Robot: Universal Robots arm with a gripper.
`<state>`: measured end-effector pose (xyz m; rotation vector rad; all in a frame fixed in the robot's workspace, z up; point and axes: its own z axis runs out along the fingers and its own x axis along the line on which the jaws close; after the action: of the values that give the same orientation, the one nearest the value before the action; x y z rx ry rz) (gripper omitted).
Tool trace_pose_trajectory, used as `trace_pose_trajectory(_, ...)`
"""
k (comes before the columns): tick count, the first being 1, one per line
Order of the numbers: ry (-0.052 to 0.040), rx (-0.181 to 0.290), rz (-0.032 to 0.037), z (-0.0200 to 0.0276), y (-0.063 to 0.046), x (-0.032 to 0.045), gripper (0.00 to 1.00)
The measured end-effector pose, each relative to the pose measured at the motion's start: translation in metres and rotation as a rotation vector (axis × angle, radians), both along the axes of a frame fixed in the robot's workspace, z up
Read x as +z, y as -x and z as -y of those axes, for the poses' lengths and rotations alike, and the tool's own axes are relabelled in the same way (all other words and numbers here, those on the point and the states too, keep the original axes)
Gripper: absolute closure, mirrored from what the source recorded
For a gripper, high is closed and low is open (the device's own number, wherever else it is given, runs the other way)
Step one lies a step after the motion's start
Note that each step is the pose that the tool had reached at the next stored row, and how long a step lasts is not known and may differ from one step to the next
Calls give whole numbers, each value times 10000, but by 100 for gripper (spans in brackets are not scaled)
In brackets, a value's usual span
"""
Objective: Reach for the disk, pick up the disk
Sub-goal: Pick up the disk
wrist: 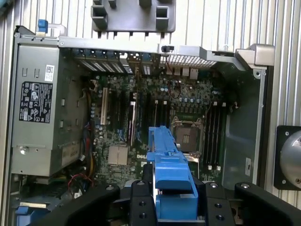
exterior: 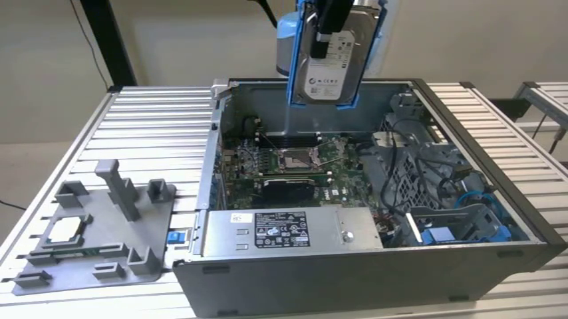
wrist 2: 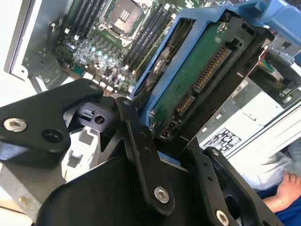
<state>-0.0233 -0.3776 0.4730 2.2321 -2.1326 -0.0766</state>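
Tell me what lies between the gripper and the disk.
Nothing: in the first wrist view the gripper is shut directly on the disk, at its blue frame.

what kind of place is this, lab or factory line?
Probably a robotics lab bench for PC servicing: an open computer case on a slatted aluminium table, a grey fixture tray beside it, the pincer holding the disk above.

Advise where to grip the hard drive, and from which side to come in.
Grip the hard drive near its upper end, fingers across its two flat faces, coming straight down from above. It hangs upright over the open computer case, with the blue frame along both long edges, so the faces look like the broadest surfaces for the pads. The gripper holds it that way now.
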Motion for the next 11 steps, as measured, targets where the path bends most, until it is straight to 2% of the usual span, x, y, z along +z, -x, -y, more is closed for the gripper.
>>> trace_pose_trajectory(6,-1,1,-1,0,-93,0,100)
trace_pose_trajectory(11,-1,1,-2,0,-107,0,100)
